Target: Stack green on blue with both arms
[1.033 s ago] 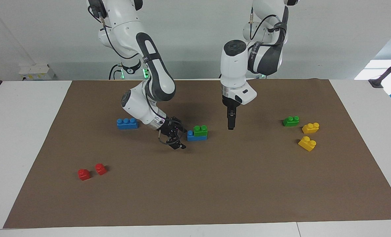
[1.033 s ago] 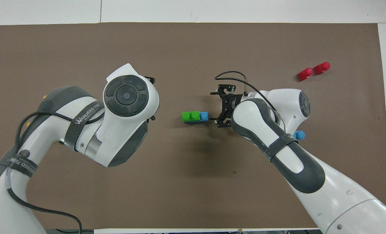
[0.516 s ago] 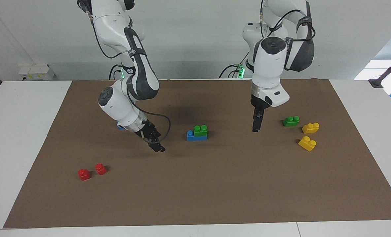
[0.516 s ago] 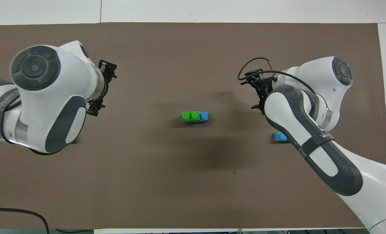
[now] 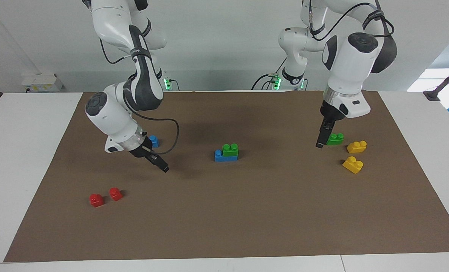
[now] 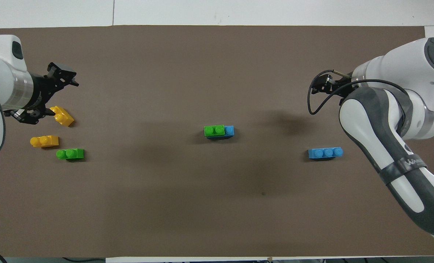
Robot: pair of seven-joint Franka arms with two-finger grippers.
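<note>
A green brick (image 5: 230, 149) (image 6: 214, 130) sits on a blue brick (image 5: 224, 156) (image 6: 229, 130) in the middle of the brown mat, with one blue stud bare and nothing touching the pair. A second green brick (image 5: 335, 139) (image 6: 70, 154) lies loose toward the left arm's end. A second blue brick (image 5: 154, 141) (image 6: 325, 152) lies toward the right arm's end, partly hidden by the right arm in the facing view. My left gripper (image 5: 320, 142) (image 6: 64, 98) hangs open and empty over the mat beside the loose green brick. My right gripper (image 5: 163, 167) (image 6: 317, 86) is open, empty, well above the mat by the second blue brick.
Two yellow bricks (image 5: 356, 146) (image 5: 353, 164) lie next to the loose green one. Two small red bricks (image 5: 96, 200) (image 5: 115, 193) sit far from the robots at the right arm's end. The brown mat (image 5: 247, 211) covers most of the white table.
Both arms have drawn away from the stacked pair toward their own ends of the table. The green-on-blue pair has stayed where it was.
</note>
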